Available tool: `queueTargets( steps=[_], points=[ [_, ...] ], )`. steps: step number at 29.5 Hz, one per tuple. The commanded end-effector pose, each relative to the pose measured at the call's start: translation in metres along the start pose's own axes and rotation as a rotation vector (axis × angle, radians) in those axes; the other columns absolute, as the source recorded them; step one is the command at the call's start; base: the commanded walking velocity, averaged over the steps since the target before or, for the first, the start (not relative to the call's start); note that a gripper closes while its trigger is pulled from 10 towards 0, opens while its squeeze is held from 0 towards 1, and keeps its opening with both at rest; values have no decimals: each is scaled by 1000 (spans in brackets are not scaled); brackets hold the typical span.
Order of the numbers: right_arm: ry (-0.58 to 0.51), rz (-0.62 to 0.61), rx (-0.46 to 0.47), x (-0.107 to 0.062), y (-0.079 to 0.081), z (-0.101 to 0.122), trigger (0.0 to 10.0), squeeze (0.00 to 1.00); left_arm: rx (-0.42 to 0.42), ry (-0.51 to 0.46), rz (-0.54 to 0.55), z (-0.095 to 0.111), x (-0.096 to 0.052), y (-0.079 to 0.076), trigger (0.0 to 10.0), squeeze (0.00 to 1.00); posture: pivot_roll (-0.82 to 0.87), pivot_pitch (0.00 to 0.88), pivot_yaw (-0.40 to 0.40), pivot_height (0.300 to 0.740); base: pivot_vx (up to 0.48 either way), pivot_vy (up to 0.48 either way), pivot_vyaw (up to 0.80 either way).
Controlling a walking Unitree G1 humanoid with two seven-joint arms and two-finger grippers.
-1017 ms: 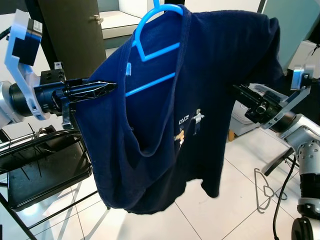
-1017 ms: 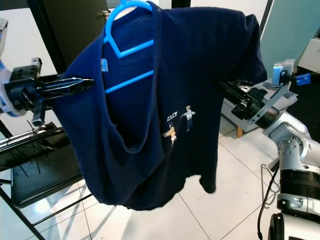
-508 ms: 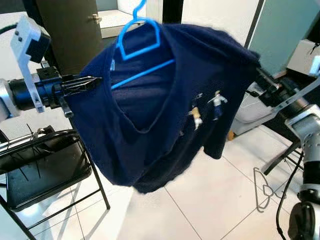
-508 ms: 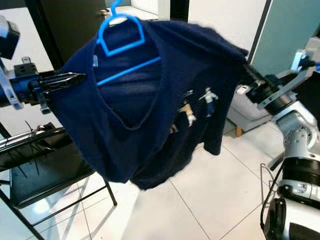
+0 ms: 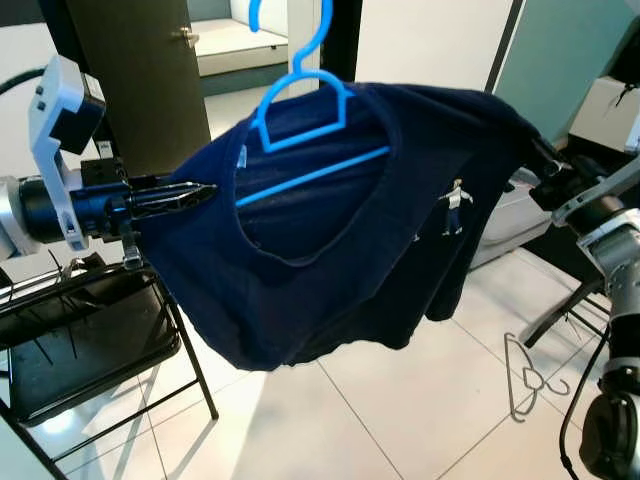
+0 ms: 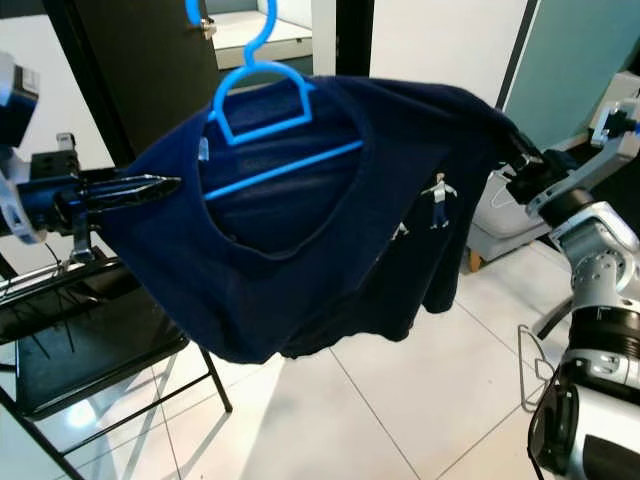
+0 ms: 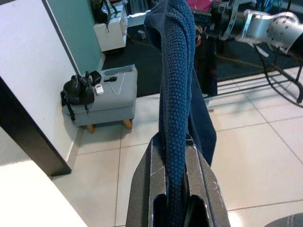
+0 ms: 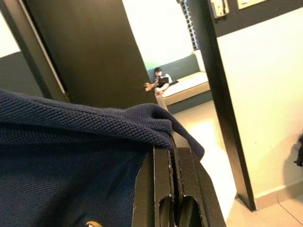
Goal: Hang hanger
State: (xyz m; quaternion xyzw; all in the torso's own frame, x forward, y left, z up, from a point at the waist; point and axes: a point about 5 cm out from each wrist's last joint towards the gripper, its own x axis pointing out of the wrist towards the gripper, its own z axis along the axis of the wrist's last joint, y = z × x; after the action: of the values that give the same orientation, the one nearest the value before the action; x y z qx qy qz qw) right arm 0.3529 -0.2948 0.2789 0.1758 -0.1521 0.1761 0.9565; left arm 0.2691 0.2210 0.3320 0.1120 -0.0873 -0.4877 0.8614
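Note:
A navy shirt (image 5: 340,260) on a bright blue hanger (image 5: 305,105) hangs stretched in the air between my two grippers. The hanger's hook (image 5: 290,30) points up, free of any rail. My left gripper (image 5: 203,188) is shut on the shirt's left shoulder edge; in the left wrist view its fingers (image 7: 147,189) clamp a thick fold of the fabric (image 7: 176,90). My right gripper (image 6: 512,160) is shut on the shirt's right shoulder, and the pinched cloth (image 8: 142,118) lies over its fingers (image 8: 161,189).
A black folding chair (image 5: 80,340) stands low at the left. A dark door (image 5: 130,70) is behind the shirt. A wire hanger (image 5: 525,375) leans on the tiled floor at the right. A grey stool (image 7: 102,99) stands by the wall. A person (image 8: 161,78) sits far off.
My right gripper has swung out to the right, pulling the shirt from a long hanging drape into a wider, flatter spread. The hanger sits lower and its hook now shows. The left gripper held still.

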Motion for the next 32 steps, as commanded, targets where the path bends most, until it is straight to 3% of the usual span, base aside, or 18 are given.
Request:
queueTargets(
  steps=[1,8,11,16,17,21,24,32],
  points=[
    [-15,-78,-13,-2,-8,4,0,0,14,-37,15,7,-8,0,0,0,3,0,-9,740,0,0,0],
    [-97,-148,42,0,-16,15,0,0,88,136,59,-18,-5,2,0,0,4,0,-6,740,0,0,0],
    [-121,-129,63,4,-12,17,0,0,201,277,109,-39,11,0,0,0,8,0,-7,740,0,0,0],
    [-121,-118,63,7,-9,16,0,0,253,319,99,-47,20,-6,0,0,8,0,-7,740,0,0,0],
    [-121,-112,63,8,-8,16,0,0,284,332,86,-52,28,-11,0,0,9,0,-10,740,0,0,0],
    [-112,-94,60,10,-5,15,0,0,363,306,137,-53,47,-12,0,0,3,0,-9,740,0,0,0],
    [-101,-81,56,11,-4,13,0,0,389,284,203,-48,48,-3,0,0,1,0,-7,740,0,0,0],
    [-3,-30,33,12,7,-11,0,0,303,113,377,-28,41,17,0,0,-1,0,-4,740,0,0,0]
  ],
)
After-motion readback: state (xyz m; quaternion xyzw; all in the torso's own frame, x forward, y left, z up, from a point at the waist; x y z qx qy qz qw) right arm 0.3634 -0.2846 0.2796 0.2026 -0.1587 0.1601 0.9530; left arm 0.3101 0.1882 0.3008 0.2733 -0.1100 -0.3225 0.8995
